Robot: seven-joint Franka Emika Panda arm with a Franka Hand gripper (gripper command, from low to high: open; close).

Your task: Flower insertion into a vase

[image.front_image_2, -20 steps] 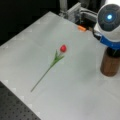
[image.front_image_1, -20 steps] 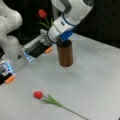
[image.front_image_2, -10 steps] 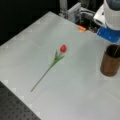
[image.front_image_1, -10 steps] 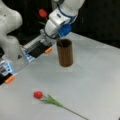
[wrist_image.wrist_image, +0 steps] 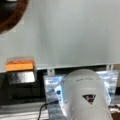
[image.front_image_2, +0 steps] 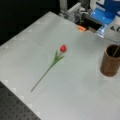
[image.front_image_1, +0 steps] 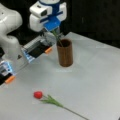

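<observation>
Since the earlier frames the arm has lifted and pulled back from over the vase (image.front_image_1: 65,53), toward a front view's top; the vase and the loose flower have not shifted

Tabletop (image.front_image_1: 95,75) carries the vase upright, near its far edge in a front view. In the front view from the opposite side (image.front_image_2: 110,60) it sits at the right edge. The wrist view catches only an arc of its rim (wrist_image.wrist_image: 11,17) at top left

Gripper (image.front_image_1: 51,28) hangs above and slightly left of the vase mouth in a front view, apart from the rim. A green stem (image.front_image_1: 58,38) runs from under the gripper down into the vase; the same stem leans on the inner wall in a front view (image.front_image_2: 115,50). Can't tell if the gripper is spread or pinching the stem, since its fingers are hidden under the blue body

A second flower, the red tulip (image.front_image_1: 38,94), lies flat on the tabletop well apart from the vase, toward a front view's bottom; also seen in a front view (image.front_image_2: 63,48)

Risks, as judged:
- stem leans on the rim, so side pull could tip the vase
- low gripper travel could clip the rim
</observation>
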